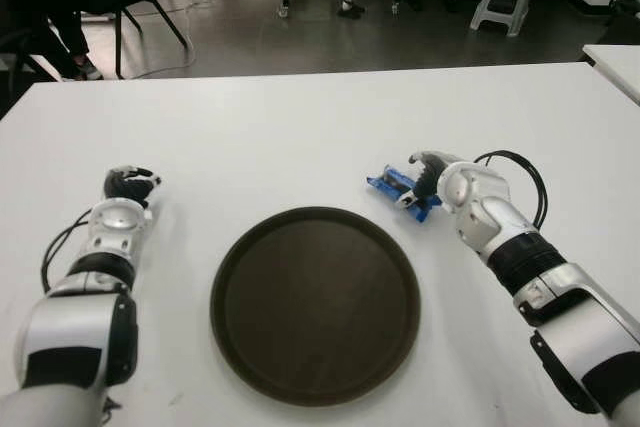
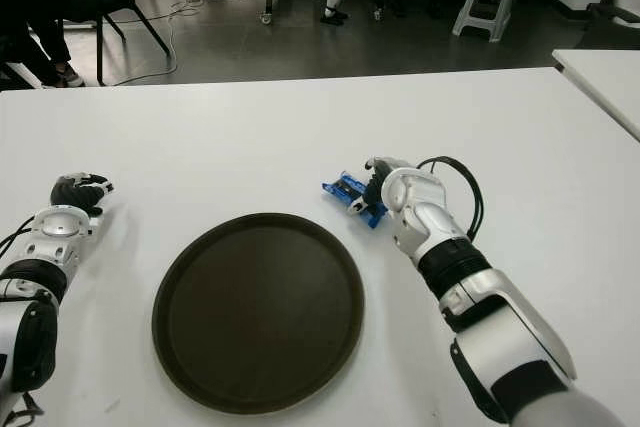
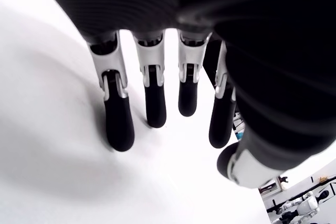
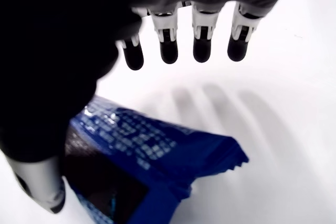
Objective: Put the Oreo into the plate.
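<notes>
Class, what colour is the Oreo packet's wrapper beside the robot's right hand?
Blue; the crinkled plastic Oreo packet shows best in the right wrist view.

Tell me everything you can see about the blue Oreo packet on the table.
The blue Oreo packet is a glossy plastic wrapper with pale print and a crimped, zigzag end. It lies flat on the white table, just beyond the right rim of the round dark brown plate, not on it. The right hand is over it, fingers spread above and thumb beside it, not yet closed.
</notes>
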You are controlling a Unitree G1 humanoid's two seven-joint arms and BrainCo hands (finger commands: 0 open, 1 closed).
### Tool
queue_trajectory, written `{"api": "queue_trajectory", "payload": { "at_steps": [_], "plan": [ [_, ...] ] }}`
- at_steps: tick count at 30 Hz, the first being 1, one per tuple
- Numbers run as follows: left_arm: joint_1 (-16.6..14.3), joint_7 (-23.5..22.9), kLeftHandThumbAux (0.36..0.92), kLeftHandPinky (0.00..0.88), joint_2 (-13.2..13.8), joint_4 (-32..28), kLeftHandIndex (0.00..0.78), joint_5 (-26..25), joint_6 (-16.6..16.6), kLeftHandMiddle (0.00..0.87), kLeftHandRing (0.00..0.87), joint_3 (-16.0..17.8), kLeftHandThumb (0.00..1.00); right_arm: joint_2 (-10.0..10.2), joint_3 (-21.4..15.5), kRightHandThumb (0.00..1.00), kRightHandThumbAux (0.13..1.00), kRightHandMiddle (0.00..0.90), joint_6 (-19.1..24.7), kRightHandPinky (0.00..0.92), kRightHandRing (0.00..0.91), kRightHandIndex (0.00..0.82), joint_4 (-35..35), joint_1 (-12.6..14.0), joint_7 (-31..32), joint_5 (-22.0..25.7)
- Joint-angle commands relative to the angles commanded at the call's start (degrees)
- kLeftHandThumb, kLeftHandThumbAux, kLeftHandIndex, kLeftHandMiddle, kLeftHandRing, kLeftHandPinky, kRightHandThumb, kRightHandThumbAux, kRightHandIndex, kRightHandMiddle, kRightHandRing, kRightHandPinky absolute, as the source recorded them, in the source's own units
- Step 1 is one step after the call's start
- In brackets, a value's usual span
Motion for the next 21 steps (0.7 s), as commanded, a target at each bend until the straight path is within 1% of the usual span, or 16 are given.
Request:
{"api": "queue_trajectory", "payload": {
  "at_steps": [3,9,15,21],
  "plan": [
    [0.03,-0.12,0.725,0.161,0.02,-0.01,0.398,-0.07,-0.10,0.170,0.188,0.04,0.673,0.19,0.45,0.000,0.707,0.000,0.69,0.000,0.000,0.000,-0.84,0.01,0.94,-0.19],
    [0.12,-0.05,0.723,0.177,-0.11,-0.10,0.398,-0.28,-0.52,0.179,0.193,0.21,0.678,0.60,0.81,0.000,0.708,0.000,1.02,0.000,0.000,0.000,-0.79,-0.13,1.52,-0.01],
    [0.05,-0.02,0.724,0.152,-0.09,-0.11,0.398,-0.14,-0.35,0.172,0.181,0.08,0.678,1.55,1.04,0.000,0.714,0.000,0.13,0.000,0.000,0.000,1.65,-0.65,0.49,0.39],
    [0.09,-0.18,0.724,0.149,-0.07,-0.11,0.398,-0.36,-0.43,0.174,0.182,0.30,0.677,2.16,1.46,0.000,0.731,0.000,-0.39,0.000,0.000,0.000,3.21,-1.24,0.38,0.26]
  ]
}}
